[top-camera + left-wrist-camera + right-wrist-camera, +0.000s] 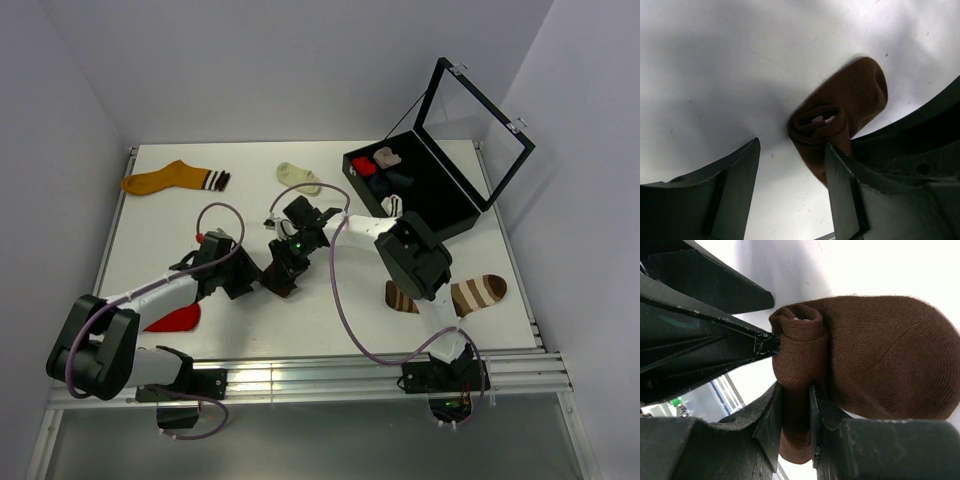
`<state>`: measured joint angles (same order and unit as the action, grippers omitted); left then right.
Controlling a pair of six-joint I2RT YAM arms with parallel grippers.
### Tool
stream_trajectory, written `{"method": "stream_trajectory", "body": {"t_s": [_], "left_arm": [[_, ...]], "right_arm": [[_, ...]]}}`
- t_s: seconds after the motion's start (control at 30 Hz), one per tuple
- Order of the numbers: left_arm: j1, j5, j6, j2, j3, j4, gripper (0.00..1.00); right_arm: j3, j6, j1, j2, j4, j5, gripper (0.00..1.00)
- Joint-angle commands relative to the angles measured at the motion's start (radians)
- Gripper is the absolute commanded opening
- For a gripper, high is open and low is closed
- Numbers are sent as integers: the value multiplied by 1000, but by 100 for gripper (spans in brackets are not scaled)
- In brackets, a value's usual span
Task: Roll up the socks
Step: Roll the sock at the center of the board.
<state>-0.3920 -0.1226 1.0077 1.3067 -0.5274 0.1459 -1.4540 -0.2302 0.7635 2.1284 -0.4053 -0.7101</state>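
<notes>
The right gripper is clamped on the half-rolled brown sock at the middle of the table, the left gripper open beside the roll, so rolling looks midway; next, I judge, the roll must turn toward the flat toe without loosening.

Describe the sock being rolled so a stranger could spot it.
Find the middle of the white table, where the arms meet. The dark brown sock there is half rolled, pinched by the right gripper; the table's other socks lie flat.
</notes>
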Motion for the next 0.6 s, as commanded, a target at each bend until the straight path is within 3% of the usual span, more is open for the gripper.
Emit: {"method": "stream_trajectory", "body": {"t_s": [0.0, 0.23, 0.43, 0.47, 0.57], "left_arm": [[-11, -14, 25, 19, -2, -97, 59], [-16, -25, 2, 139, -32, -123, 52], [-62, -6, -61, 238, -135, -101, 47], [-65, 0, -69, 246, -157, -97, 47], [-76, 6, -78, 267, -184, -77, 46]], "right_arm": [[3, -37, 7, 28, 3, -2, 0], [82, -112, -4, -8, 94, 9, 5], [217, -158, -23, -138, 209, 106, 29], [245, -155, -21, -162, 226, 151, 38], [303, -129, -17, -272, 273, 265, 48]]}}
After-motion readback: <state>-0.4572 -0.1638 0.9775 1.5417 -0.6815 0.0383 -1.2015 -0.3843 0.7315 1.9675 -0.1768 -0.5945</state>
